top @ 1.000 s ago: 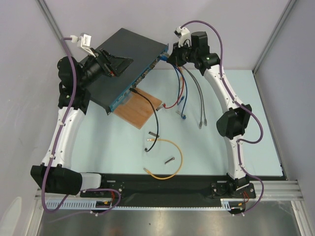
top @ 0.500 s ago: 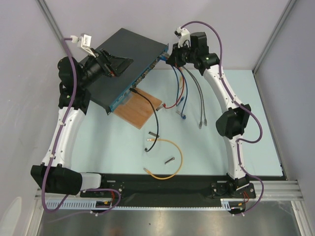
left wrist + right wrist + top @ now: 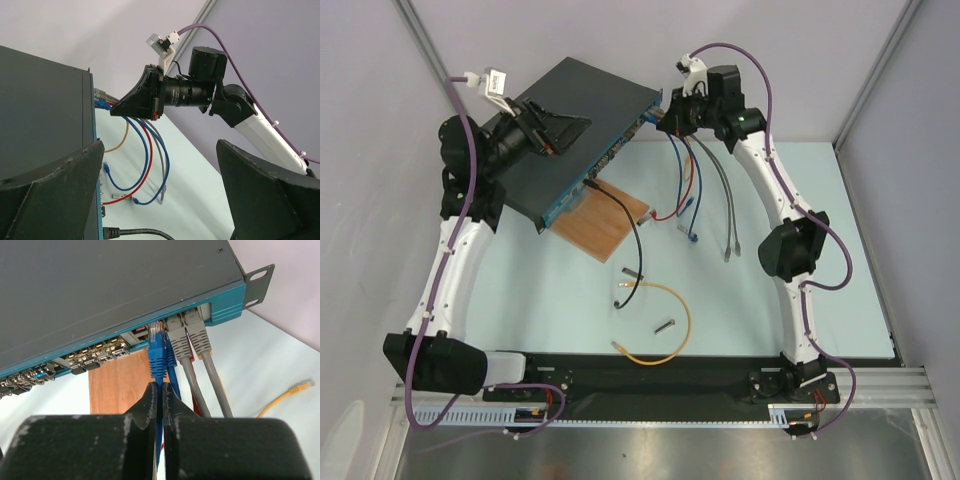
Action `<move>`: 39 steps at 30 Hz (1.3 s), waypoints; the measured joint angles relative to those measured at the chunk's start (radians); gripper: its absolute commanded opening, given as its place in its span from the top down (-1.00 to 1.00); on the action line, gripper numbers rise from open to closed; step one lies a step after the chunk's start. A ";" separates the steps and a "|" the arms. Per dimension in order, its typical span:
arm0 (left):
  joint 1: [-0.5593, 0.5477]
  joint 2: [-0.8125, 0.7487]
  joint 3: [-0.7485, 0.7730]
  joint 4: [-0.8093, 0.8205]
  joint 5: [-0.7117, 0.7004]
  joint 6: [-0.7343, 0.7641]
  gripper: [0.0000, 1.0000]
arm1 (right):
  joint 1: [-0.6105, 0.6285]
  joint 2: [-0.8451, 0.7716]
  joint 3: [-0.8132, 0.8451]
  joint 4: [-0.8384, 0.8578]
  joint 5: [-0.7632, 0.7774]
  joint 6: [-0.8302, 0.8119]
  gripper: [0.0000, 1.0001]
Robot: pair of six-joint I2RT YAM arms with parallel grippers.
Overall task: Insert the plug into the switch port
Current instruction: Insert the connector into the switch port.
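left hand (image 3: 554,131): spread as wide as it goes and holding nothing; it sits over the dark top of the switch, and whether it touches the metal cannot be told.
switch (image 3: 605,95): at the far left of the surface, set at a slant, its blue port face turned toward the right arm; its near edge overlaps the wooden board.
wooden board (image 3: 618,226): flat on the surface, partly under the switch.
black cable (image 3: 637,236): one end is in the switch's front; it runs across the board to a loose end on the surface.
yellow cable (image 3: 685,316): a loose loop near the front edge, apart from the switch.
plug (image 3: 156,347): blue with a clear tip, standing at the mouth of a port just left of two seated grey plugs (image 3: 189,333); how far in it sits cannot be told.
right hand (image 3: 160,390): fingers pressed together on the blue lead right behind the plug.
surface (image 3: 840,250): pale blue.
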 measured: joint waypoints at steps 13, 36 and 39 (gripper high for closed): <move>0.000 0.000 -0.008 0.005 0.000 -0.006 -1.00 | -0.026 0.033 0.020 0.055 -0.083 0.095 1.00; 0.000 0.000 -0.008 -0.035 0.000 0.021 -0.99 | -0.040 0.067 0.033 0.141 -0.141 0.113 0.99; 0.000 0.000 -0.008 -0.050 0.000 0.041 -1.00 | -0.041 0.066 0.032 0.141 -0.146 0.109 0.58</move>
